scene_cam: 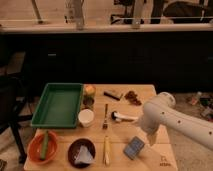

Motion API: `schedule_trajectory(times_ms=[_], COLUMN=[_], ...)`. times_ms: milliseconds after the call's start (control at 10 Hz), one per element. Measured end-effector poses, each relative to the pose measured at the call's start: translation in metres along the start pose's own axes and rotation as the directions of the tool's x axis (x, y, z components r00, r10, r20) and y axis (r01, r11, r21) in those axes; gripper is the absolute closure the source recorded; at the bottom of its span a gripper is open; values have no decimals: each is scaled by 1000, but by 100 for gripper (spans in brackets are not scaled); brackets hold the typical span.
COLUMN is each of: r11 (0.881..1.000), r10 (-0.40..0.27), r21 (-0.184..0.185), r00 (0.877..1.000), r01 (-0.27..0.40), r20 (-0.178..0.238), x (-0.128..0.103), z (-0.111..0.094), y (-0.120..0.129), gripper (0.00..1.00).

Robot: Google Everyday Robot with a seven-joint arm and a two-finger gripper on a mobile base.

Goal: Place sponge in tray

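Observation:
A grey-blue sponge (pixel 133 147) lies on the wooden table (pixel 162 155) near its front right. A green tray (pixel 59 104) stands empty at the table's left. My white arm comes in from the right, and the gripper (pixel 150 138) hangs just right of the sponge, a little above the table. Its fingertips show past the arm's wrist.
An orange bowl (pixel 43 147) with a green item and a dark bowl (pixel 81 152) with a white item stand at the front left. A white cup (pixel 86 117), a jar (pixel 89 93), a fork (pixel 105 116), a banana-like stick (pixel 106 150), a white brush (pixel 122 117) and brown snacks (pixel 133 97) lie mid-table.

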Motion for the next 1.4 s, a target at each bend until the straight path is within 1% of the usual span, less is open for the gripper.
schedule_trajectory(times_ms=[100,200,400,500,700,1000,1100,1200,1300,1400], r11=[999,999,997,997,996,995,996,998,1000,1000], r10=[-36,-51,-74,-78,-75,-60,-46,-32,-13,1], r21=[-9,-9,-13,-18,-48,-73,-70,-57,-27,10], r00=[999,999,997,997,997,998,999,999,1000,1000], r01=[36,51,74,79,76,61,46,32,13,-1], r20=[2,7,12,13,14,12,8,2,-2,0], x=[0,1,5,4,-4,-13,-15,-15,-15,-14], z=[9,14,29,37,50,55,57,58,62,65], y=[-8,-13,-21,-20,-9,6,12,15,18,20], gripper=[20,20,20,20,20,20,20,20,20,20])
